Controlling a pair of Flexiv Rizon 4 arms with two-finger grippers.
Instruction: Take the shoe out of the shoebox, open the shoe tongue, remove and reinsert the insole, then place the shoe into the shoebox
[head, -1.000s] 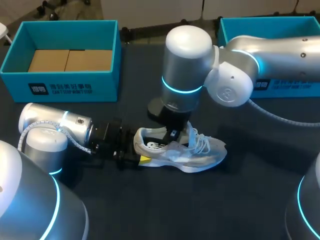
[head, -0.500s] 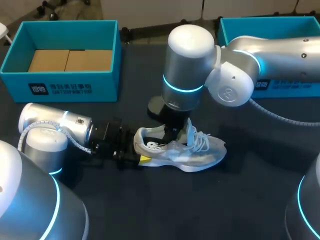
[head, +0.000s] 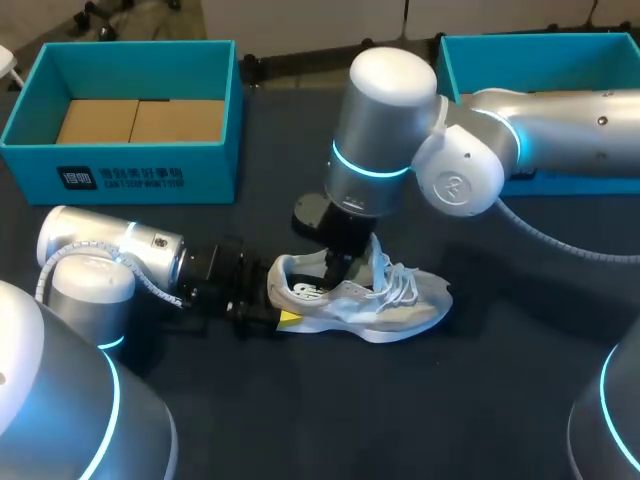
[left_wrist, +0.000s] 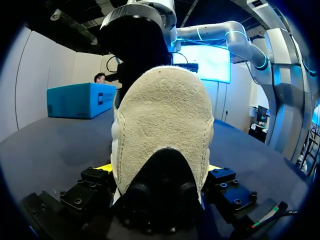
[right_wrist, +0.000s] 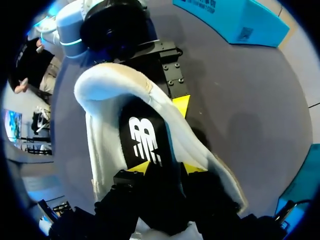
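Resting on the dark table (head: 330, 420): white shoe (head: 362, 306) (heel gripped by left pincer (head: 272, 300)).

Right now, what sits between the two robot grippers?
The heel of the white mesh sneaker: the left gripper clasps it from behind, and the right gripper is inside its opening. The head view shows it best.

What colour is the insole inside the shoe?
The insole is black with a white mark; the right wrist view shows it best.

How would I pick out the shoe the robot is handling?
Find the dark table, then the space in front of its two teal shoeboxes. The sneaker lies there, heel in the left gripper: white and laced, unlike anything nearby.
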